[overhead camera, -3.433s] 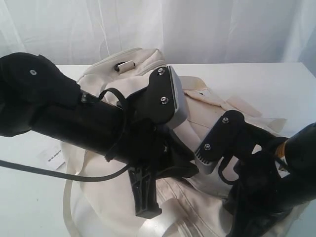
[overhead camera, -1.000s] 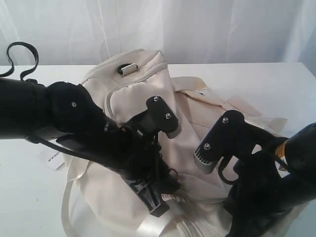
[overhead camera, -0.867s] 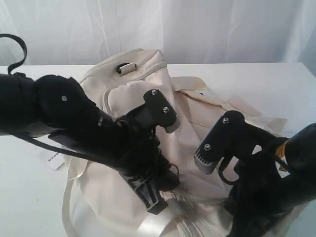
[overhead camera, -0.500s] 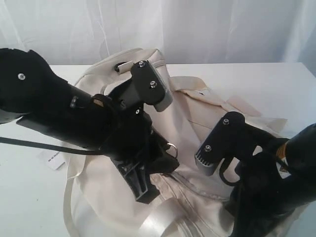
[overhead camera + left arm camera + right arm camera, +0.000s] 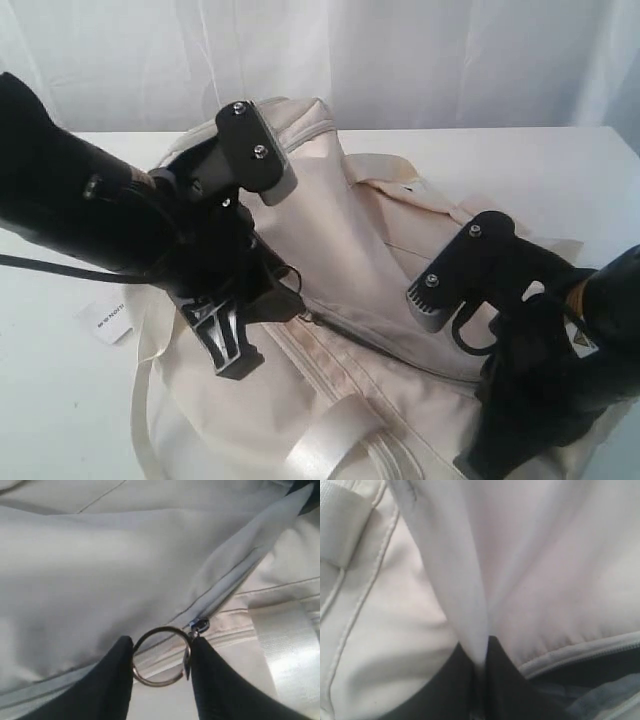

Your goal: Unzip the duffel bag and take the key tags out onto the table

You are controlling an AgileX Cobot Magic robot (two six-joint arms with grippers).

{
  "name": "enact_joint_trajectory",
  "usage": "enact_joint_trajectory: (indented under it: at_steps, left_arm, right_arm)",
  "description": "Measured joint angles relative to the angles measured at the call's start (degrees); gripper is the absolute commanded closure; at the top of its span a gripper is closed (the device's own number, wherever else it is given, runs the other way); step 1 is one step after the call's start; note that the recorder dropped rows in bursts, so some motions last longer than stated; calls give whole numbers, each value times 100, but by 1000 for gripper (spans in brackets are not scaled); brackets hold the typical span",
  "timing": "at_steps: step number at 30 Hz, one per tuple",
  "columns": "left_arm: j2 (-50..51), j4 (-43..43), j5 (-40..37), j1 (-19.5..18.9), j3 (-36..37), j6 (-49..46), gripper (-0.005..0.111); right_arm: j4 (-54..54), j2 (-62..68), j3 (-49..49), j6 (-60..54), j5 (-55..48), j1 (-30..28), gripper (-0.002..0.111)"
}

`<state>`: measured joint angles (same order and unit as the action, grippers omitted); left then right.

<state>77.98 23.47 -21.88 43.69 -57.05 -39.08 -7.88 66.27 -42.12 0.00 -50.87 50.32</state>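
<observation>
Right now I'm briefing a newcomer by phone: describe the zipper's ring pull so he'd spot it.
On the white table lies a cream duffel bag; follow its grey zipper to the slider. There a silver ring is pinched in the left end effector: round metal, unlike the flat satin strap nearby.

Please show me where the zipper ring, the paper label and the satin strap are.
Zipper ring (image 5: 162, 628), left wrist view, top of the hoop.
Paper label (image 5: 105, 325), exterior view, its middle.
Satin strap (image 5: 335, 435), exterior view, its shiny fold.

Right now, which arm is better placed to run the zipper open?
Left. The left gripper clasps the zipper ring; the right gripper only pinches a fold of the duffel bag, which may brace it.
</observation>
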Motion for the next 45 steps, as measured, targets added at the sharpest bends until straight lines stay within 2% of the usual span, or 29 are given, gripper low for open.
enact_joint_trajectory:
  at_steps: [14, 22, 24, 30, 32, 40, 45]
  left_arm:
    - [-270, -126, -344, -932, 0, 46, 107]
    - [-589, -232, -444, -1152, 0, 49, 107]
    - [-603, -232, -456, -1152, 0, 59, 107]
    - [-603, -232, -523, -1152, 0, 59, 107]
    - [-603, -232, -523, -1152, 0, 59, 107]
    - [-603, -240, -698, -1152, 0, 59, 107]
    - [-603, -192, -816, -1152, 0, 59, 107]
  right_arm:
    - [-391, 0, 48, 403, -37, 0, 108]
    - [-1356, 0, 135, 1262, -295, 11, 107]
    - [-1370, 0, 148, 1284, -242, 11, 101]
    - [-1370, -248, 64, 1246, -197, 11, 63]
    - [-1380, -401, -24, 1246, -158, 11, 55]
    - [-865, -916, -315, 499, 484, 0, 53]
    - [288, -972, -347, -990, 1305, 0, 53]
